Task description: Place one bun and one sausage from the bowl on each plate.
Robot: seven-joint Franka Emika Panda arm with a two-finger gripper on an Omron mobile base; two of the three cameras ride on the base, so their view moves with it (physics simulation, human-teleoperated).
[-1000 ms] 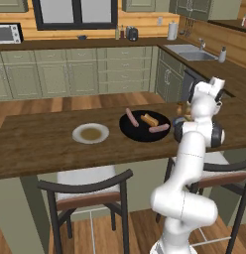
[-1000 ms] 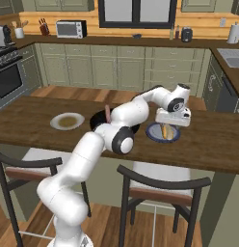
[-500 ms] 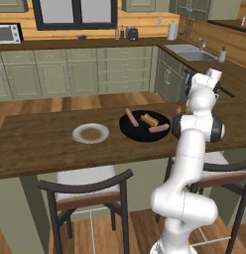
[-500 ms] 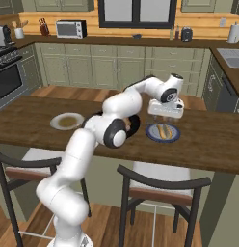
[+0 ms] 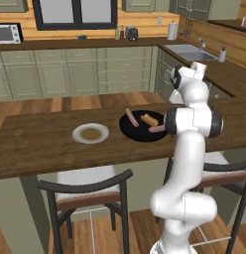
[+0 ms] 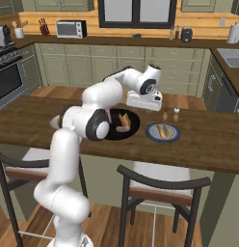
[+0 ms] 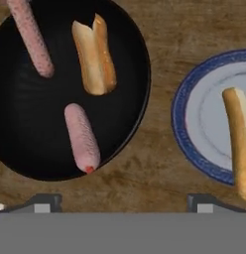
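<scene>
The black bowl [image 7: 30, 114] holds two sausages [image 7: 83, 138] [image 7: 30, 37] and one bun [image 7: 94, 53]. To its right lies the greyish-blue plate [image 7: 180, 124] with a second bun [image 7: 238, 134] on it. My gripper [image 7: 124, 203] hangs open above the counter, over the gap between the bowl and the blue plate, with nothing between its fingers. From the right base view, the hand [image 6: 144, 102] hovers above the bowl [image 6: 133, 126] and blue plate [image 6: 151, 131]. The white plate [image 5: 78, 134] with a tan centre sits bare, left of the bowl [image 5: 132, 133].
Two small shakers [image 6: 170, 115] stand on the wooden counter just behind the blue plate. Two stools [image 5: 88, 191] are tucked under the counter's near edge. Kitchen cabinets and a sink [image 5: 187, 49] lie beyond.
The hand has lifted away from the blue plate and swung left towards the bowl. The bun stays lying on the blue plate.
</scene>
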